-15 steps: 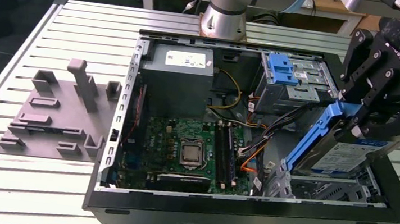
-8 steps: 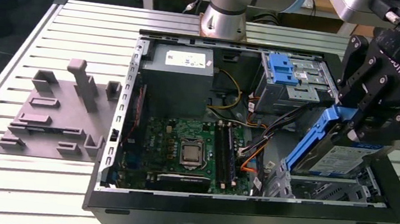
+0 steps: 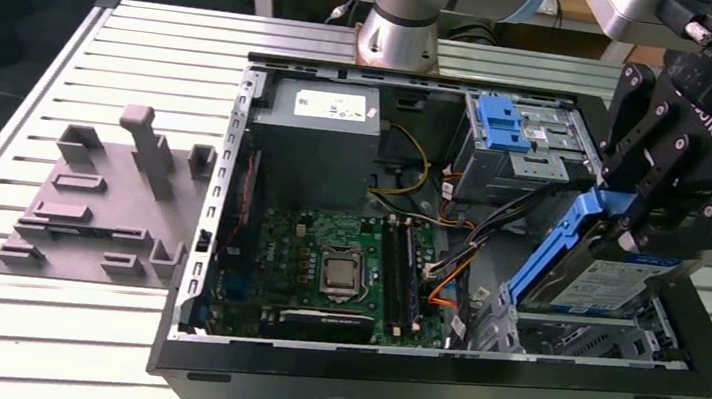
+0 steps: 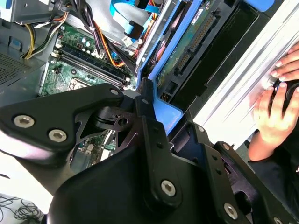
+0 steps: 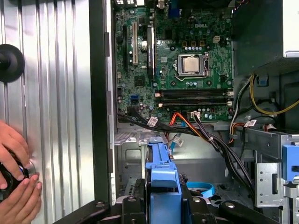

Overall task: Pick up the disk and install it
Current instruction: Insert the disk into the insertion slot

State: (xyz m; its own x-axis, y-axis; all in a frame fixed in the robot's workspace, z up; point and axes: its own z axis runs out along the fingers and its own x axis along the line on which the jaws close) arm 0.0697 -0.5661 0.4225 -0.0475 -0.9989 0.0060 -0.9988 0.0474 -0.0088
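**Disk held tilted over the open case**

The black metal gripper, jointed and studded with bolts, is clamped on the disk, a flat rectangular silver hard drive with a white-and-blue label in a smooth blue plastic carrier. Its fingers press across the carrier's thickness, near its upper end. The disk hangs just below the gripper, steeply tilted, its lower end inside the black sheet-metal computer case, at the case's corner on the exterior view's right and over a perforated bare-metal bay. Deeper in the case lie a green motherboard, a boxy gray power supply and loose bundles of orange and black cables. The case lies on a ribbed aluminium table. Outside the case wall, a person's hand rests on the table.
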